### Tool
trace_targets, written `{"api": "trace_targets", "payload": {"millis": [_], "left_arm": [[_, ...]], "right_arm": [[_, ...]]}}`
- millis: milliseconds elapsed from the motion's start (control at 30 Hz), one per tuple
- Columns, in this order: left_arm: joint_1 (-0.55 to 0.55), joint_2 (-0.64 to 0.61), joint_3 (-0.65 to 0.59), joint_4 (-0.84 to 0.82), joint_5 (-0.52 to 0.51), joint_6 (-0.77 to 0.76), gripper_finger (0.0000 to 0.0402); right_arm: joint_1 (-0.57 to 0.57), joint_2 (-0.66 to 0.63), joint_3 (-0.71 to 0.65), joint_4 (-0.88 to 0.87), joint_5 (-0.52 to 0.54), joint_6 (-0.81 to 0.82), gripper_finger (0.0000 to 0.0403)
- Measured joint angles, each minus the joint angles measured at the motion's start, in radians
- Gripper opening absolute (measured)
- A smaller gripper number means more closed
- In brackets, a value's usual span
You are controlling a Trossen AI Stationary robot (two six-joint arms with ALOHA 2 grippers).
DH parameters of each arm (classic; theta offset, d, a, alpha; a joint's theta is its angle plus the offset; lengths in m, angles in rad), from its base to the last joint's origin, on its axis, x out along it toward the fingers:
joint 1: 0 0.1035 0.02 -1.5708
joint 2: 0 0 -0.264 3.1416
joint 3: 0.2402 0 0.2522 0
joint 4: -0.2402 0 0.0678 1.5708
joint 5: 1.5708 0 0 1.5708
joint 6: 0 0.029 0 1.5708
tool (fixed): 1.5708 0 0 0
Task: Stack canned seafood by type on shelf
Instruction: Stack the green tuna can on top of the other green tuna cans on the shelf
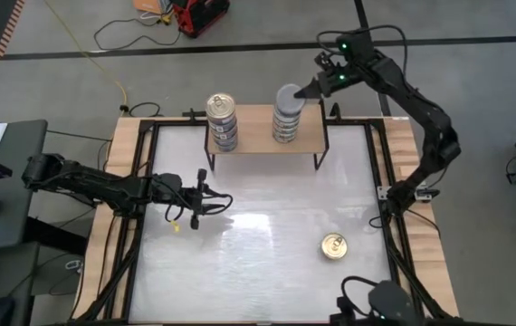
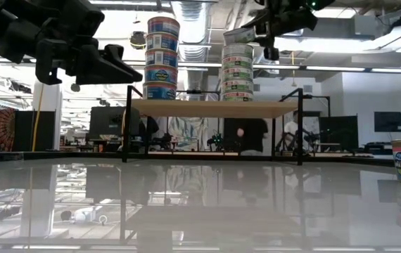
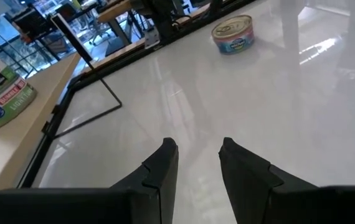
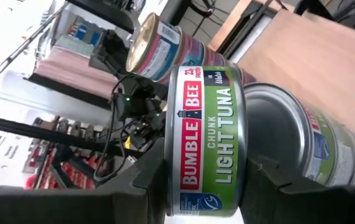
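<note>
Right pincer (image 4: 202, 180) opens around tin (image 4: 210, 143) at top of silver-topped stack (image 1: 287, 116).

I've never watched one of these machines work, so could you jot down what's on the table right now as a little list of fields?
shelf: low wooden shelf on black legs at the table's far edge
left stack: gold-topped tins, blue labels
right stack: silver-topped Bumble Bee tins, green labels
right pincer: opening around a Bumble Bee chunk light tuna tin, at the top of the right stack
left pincer: holds nothing, hovers over the table's left side, fingers a little apart
loose tin: one gold-topped tin on the white table, near right
</note>
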Motion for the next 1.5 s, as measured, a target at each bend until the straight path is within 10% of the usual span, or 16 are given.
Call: {"api": "trace_targets", "payload": {"millis": [767, 1500], "left_arm": [[0.0, 0.0, 0.0, -0.005, 0.0, -0.052, 0.0112], [0.0, 0.0, 0.0, 0.038, 0.02, -0.026, 0.0112]], "right_arm": [[-0.025, -0.003, -0.001, -0.07, 0.003, -0.082, 0.0263], [0.004, 0.005, -0.001, -0.044, 0.131, -0.045, 0.0266]]}}
